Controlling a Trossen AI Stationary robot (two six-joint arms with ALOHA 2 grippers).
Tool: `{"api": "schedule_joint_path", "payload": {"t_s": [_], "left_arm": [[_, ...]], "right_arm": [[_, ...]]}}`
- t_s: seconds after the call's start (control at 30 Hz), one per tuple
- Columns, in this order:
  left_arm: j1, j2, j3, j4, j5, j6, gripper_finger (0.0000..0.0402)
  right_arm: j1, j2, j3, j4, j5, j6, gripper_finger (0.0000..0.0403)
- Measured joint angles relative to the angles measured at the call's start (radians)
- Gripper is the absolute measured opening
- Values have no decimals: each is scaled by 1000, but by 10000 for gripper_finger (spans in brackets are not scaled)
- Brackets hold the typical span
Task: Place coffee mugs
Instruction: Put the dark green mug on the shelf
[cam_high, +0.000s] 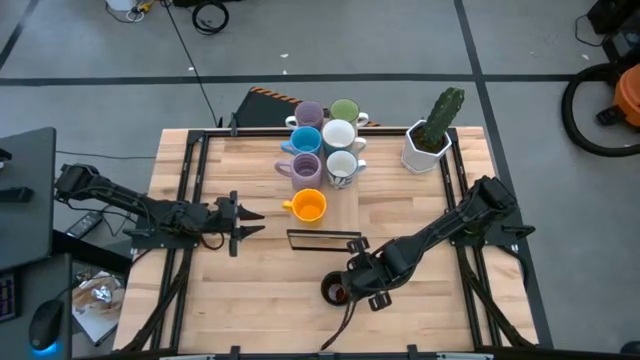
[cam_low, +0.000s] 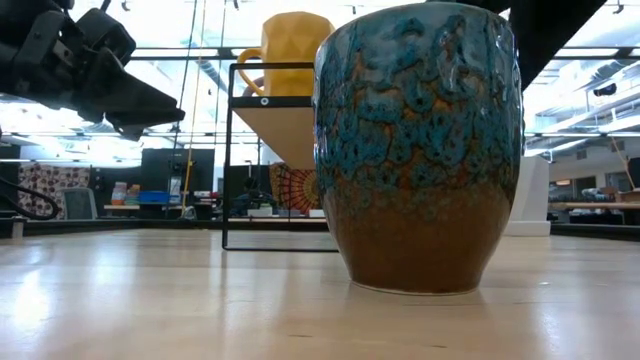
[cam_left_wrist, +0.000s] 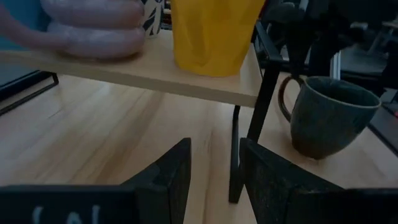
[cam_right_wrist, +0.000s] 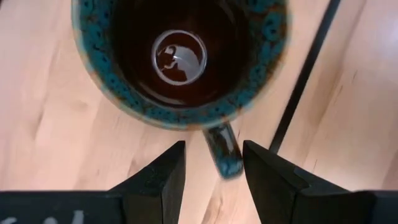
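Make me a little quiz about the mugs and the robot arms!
1. True or false: the orange mug stands on the raised shelf.
2. How many mugs stand on that shelf? A five, B seven, C nine.
3. Fill in: the right end effector hovers with open fingers over the handle of the ___ mug.
Key: 1 true; 2 B; 3 dark, meaning the dark mug alone on the table.
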Motion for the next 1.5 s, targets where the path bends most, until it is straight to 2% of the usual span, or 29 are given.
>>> {"api": "schedule_joint_path", "payload": {"t_s": [0.27, 0.53, 0.63, 0.9, 1.13, 1.33, 1.5], "left_arm": [[0, 0, 0, 2, 0, -22, 142], [0, 0, 0, -1, 0, -26, 142], [0, 0, 0, -1, 0, -27, 142], [0, 0, 1, -1, 0, -27, 142], [0, 0, 1, -3, 0, -27, 142], [0, 0, 1, -10, 0, -26, 142], [0, 0, 1, -25, 0, -26, 142]], "right_arm": [[0, 30, 0, -1, -26, -68, 165], [1, 29, -1, -9, -190, 56, 165], [4, 29, -1, -8, -214, 118, 165], [6, 37, -1, -6, -142, 282, 165], [12, 39, -7, 47, -127, 413, 165], [17, 39, -71, 94, -127, 450, 158], [16, 40, -100, 141, -127, 446, 129]]}}
